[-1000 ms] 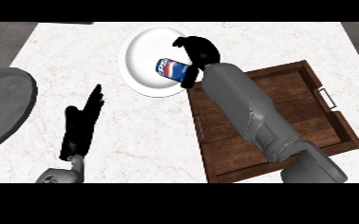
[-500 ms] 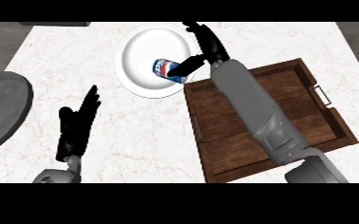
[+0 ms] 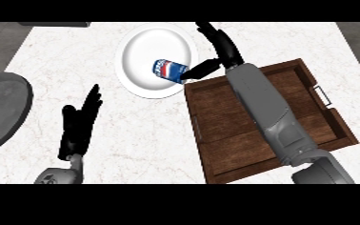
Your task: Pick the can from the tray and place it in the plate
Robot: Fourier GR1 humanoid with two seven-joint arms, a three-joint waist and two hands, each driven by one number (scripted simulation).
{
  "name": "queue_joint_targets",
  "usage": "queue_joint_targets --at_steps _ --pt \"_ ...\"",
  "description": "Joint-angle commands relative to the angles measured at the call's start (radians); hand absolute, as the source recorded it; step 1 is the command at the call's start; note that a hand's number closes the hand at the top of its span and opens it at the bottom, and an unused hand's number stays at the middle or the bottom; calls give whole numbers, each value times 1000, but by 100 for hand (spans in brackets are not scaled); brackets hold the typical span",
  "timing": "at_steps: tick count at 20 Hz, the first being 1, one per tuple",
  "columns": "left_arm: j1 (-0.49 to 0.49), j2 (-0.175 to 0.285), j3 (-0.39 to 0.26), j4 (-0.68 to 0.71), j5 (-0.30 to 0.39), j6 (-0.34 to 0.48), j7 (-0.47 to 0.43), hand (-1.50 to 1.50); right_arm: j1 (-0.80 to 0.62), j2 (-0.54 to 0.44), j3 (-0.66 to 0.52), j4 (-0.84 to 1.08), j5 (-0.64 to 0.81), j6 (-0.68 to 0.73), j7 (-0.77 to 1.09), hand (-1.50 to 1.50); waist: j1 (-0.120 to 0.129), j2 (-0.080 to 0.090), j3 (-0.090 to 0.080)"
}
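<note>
- On the white plate (image 3: 146,43), toward its right side, the can (image 3: 169,69) lies on its side, its blue, red and white label facing up, one end pointing at the plate's edge nearest the tray (image 3: 235,124)
- Nothing is curled round the can; it rests on the plate on its own
- Just to the right of it is the right hand (image 3: 224,46), with its fingers (image 3: 210,30) straight and held close together, pointing away past the plate's rim
- Its thumb (image 3: 200,68) angles back down toward the can's near end; whether the tip touches the can or sits just beside it cannot be told
- Judged from this, the placing step is done or all but done: the can is out of the wooden tray and in the plate, with the hand undone around it
- What the next move seems to call for is drawing the right hand up and clear without the thumb nudging the can, which, lying on its side, could roll
- Well apart, at the view's lower left, the left hand (image 3: 76,126) rests over the marble counter (image 3: 77,52), fingers straight and together, taking no part
</note>
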Motion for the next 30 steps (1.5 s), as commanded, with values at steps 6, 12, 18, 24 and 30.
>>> queue_joint_targets --at_steps 6,12,18,24,30 --pt "24 -15 21 27 -9 -15 -50 0 0 45 -27 83 35 -3 -130 -150 3 0 0" --pt "28 -13 -2 -86 -18 -21 58 0 -5 45 -29 144 66 -80 -126 -150 12 1 0" --pt "23 2 48 -8 -9 -46 -12 0 25 49 1 127 79 -141 -114 -150 3 -3 0" --pt "67 -12 13 -102 -24 -44 16 0 26 -11 -36 198 100 -150 -160 -150 19 5 0" --pt "33 -60 -6 -35 -64 -12 -7 0 21 -51 -46 205 112 -120 -148 -150 13 5 0"
